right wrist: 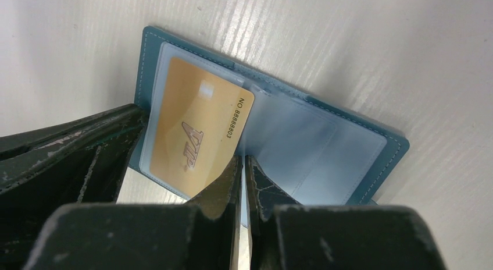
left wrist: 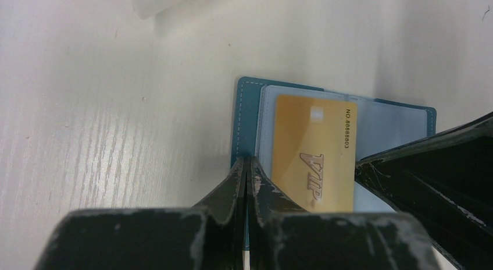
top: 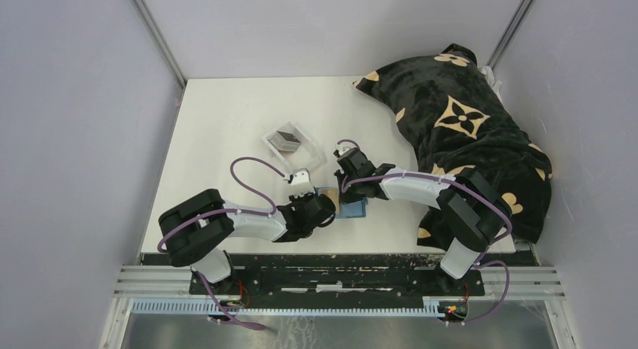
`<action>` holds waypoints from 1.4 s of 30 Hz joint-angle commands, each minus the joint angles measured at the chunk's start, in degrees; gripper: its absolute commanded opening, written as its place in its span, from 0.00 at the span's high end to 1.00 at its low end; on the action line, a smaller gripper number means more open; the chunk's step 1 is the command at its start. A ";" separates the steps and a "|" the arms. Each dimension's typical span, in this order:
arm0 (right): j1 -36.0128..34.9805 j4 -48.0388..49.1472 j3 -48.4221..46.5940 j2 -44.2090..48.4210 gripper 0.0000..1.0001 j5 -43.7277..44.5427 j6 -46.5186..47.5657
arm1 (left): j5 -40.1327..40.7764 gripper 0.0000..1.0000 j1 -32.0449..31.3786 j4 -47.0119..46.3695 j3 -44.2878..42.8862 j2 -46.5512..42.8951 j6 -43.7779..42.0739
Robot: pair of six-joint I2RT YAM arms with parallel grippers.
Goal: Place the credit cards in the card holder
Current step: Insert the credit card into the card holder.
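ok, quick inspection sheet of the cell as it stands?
Surface: white table, faint wood grain.
Job's things: teal card holder lies open, gold card in a clear sleeve; dark cards stacked in the clear tray.
Clutter: the clear tray; black patterned blanket on the table's right side.
Claws: left claw and right claw both shut, the left at the card holder's left edge, the right at the gold card's right edge.
Cables: purple cables looped along both arms.
Surroundings: grey walls, metal rail at the near edge.

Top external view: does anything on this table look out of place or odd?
A black cloth with tan flower prints is heaped over the right side of the table and hangs past its edge. Nothing looks spilled or damaged.
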State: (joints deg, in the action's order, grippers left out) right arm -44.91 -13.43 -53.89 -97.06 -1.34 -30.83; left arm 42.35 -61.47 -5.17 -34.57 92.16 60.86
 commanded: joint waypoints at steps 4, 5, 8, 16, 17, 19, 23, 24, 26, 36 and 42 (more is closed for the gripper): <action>-1.19 1.41 -2.92 -1.02 0.90 0.11 -1.08 | -3.65 0.97 0.95 11.34 4.23 4.89 0.01; -1.30 1.39 -3.01 -1.17 0.90 0.18 -1.12 | -3.67 0.97 1.00 11.33 4.25 4.88 -0.03; -1.56 1.35 -3.24 -1.40 0.89 0.27 -1.21 | -3.66 0.97 0.98 11.25 4.20 4.91 -0.13; -2.12 0.71 -3.60 -1.17 0.87 1.34 -1.03 | -3.44 0.97 0.89 11.64 4.63 3.80 -0.02; -2.12 0.50 -3.52 -0.75 0.85 1.67 -0.85 | -3.13 0.97 0.87 12.01 4.68 3.31 0.11; -2.12 -0.12 -3.67 0.01 0.81 2.81 -0.29 | -2.47 0.96 0.92 13.15 4.62 1.94 0.24; -2.12 -0.61 -3.58 2.00 0.68 5.32 1.79 | -0.64 0.90 0.91 15.23 4.26 -1.55 0.13; -2.12 -0.49 -3.37 2.52 0.65 6.10 2.05 | -0.28 0.89 0.87 15.31 4.25 -2.55 -0.11; -2.12 -0.82 -3.40 3.28 0.61 7.08 3.00 | 0.37 0.86 0.92 15.73 3.90 -4.04 -0.64; -2.44 -0.53 -2.04 9.32 0.53 9.66 7.04 | 3.00 0.78 0.90 18.98 1.77 -11.68 -3.58; -4.93 -2.13 -2.94 14.07 0.51 16.13 12.42 | 4.82 0.70 0.86 17.71 1.87 -18.04 -5.49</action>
State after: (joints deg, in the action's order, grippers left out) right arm -47.68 -15.38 -55.42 -87.61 8.16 -23.49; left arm 43.46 -60.82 12.25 -32.75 78.52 59.88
